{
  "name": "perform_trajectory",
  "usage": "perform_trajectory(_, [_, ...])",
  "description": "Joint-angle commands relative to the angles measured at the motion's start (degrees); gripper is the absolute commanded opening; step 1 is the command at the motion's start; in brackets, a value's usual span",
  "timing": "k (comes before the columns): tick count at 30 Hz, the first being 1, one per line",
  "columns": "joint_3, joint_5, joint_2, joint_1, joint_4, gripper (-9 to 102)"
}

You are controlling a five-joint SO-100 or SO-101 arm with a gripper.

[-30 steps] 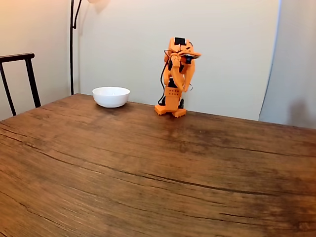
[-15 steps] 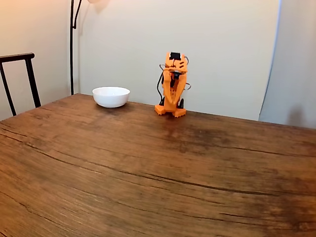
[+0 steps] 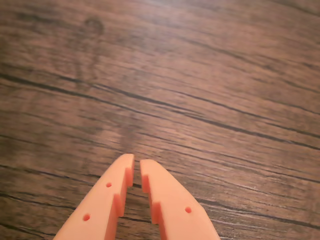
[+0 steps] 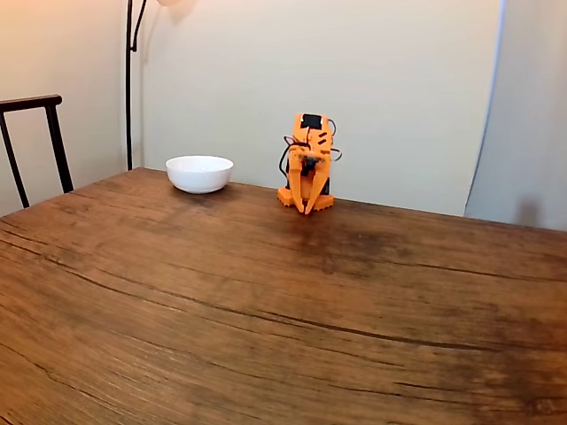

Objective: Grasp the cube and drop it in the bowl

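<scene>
The orange gripper [image 3: 136, 165] points down at the bare wooden table [image 3: 210, 90], its jaws nearly together with only a thin gap and nothing between them. In the fixed view the round white bowl [image 4: 199, 173] sits upright, mouth up, at the table's far edge, left of the folded arm [image 4: 307, 164]

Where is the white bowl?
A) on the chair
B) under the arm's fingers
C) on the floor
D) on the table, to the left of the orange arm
D: in the fixed view the bowl sits on the wooden table, apart from and left of the arm.
</scene>
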Motion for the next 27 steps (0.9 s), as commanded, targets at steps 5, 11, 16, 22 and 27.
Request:
perform_trajectory(5, [-0.3,-0.9,-0.2,1.3,4.5,-1])
perform_trajectory(11, [-0.3,-0.8,-0.1,1.9,14.2,0])
perform_trajectory(16, [-0.3,-0.9,0.3,1.1,22.5,0])
perform_trajectory(22, [-0.3,-0.2,0.4,1.1,23.1,0])
perform_trajectory(27, [-0.3,-0.2,0.4,1.1,23.1,0])
